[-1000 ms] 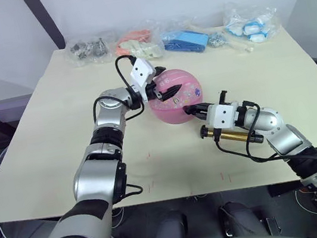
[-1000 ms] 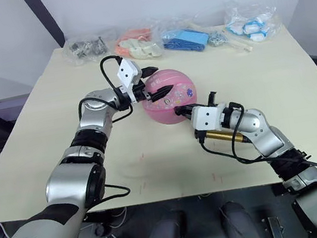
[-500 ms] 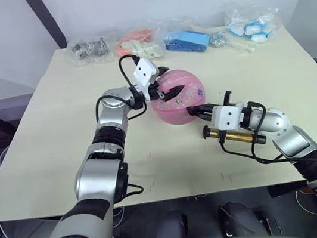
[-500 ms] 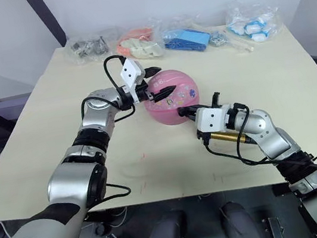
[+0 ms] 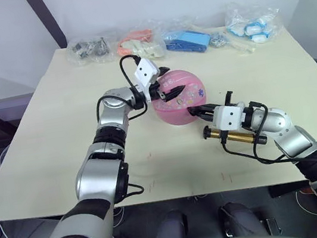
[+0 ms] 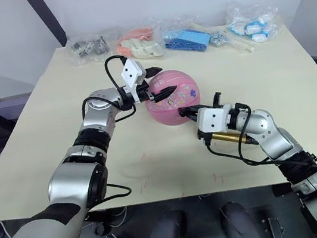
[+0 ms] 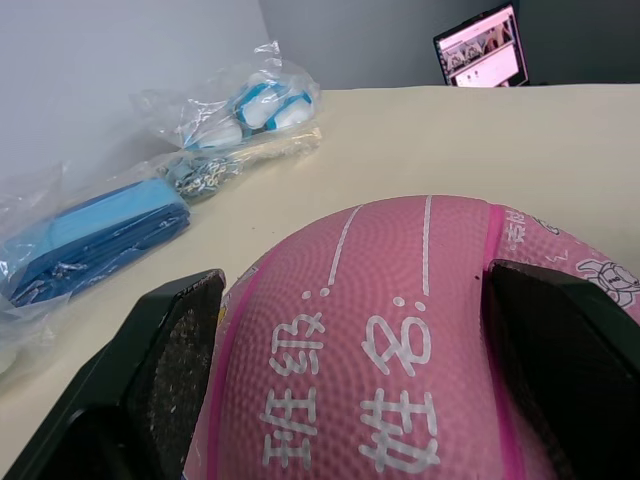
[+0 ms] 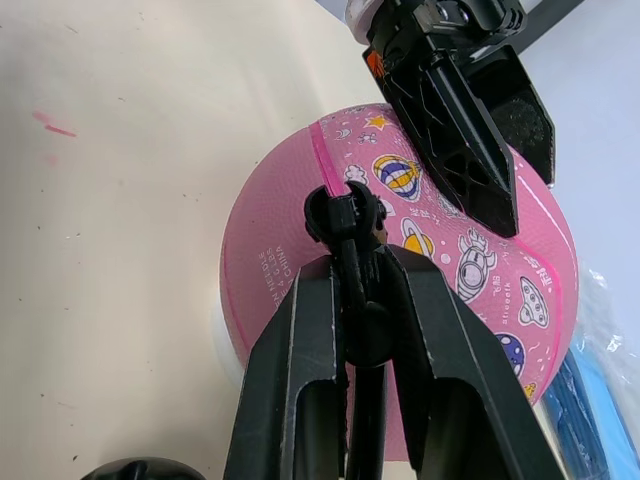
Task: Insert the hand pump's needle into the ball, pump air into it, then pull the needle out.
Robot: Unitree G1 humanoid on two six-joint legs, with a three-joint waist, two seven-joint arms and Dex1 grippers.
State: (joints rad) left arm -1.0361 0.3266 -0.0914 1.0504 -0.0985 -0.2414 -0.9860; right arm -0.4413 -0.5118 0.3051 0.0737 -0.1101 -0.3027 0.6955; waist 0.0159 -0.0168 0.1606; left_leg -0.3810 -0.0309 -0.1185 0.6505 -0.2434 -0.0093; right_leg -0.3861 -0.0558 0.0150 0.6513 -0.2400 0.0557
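The pink ball (image 5: pixel 180 98) rests mid-table on a small white ring. My left gripper (image 5: pixel 165 84) grips its upper left side, and its black fingers (image 7: pixel 170 350) press against the rubber on both sides. My right gripper (image 8: pixel 360 275) is shut on the black fitting of the needle (image 8: pixel 343 215), held against the ball's near side. The metal pin itself is hidden. The hand pump (image 5: pixel 234 138), a bronze cylinder, hangs under my right wrist. My right arm's black cable (image 5: pixel 243 152) loops round to the gripper.
Several plastic bags line the table's far edge: metal parts (image 5: pixel 88 47), orange and white pieces (image 5: pixel 137 44), blue items (image 5: pixel 185 40), and blue-white items (image 5: pixel 250 23). Bare tabletop (image 5: pixel 58 135) lies to the left and in front of the ball.
My right forearm has eased slightly to the right. Both grippers keep the same hold, and the ball and pump have not visibly moved.
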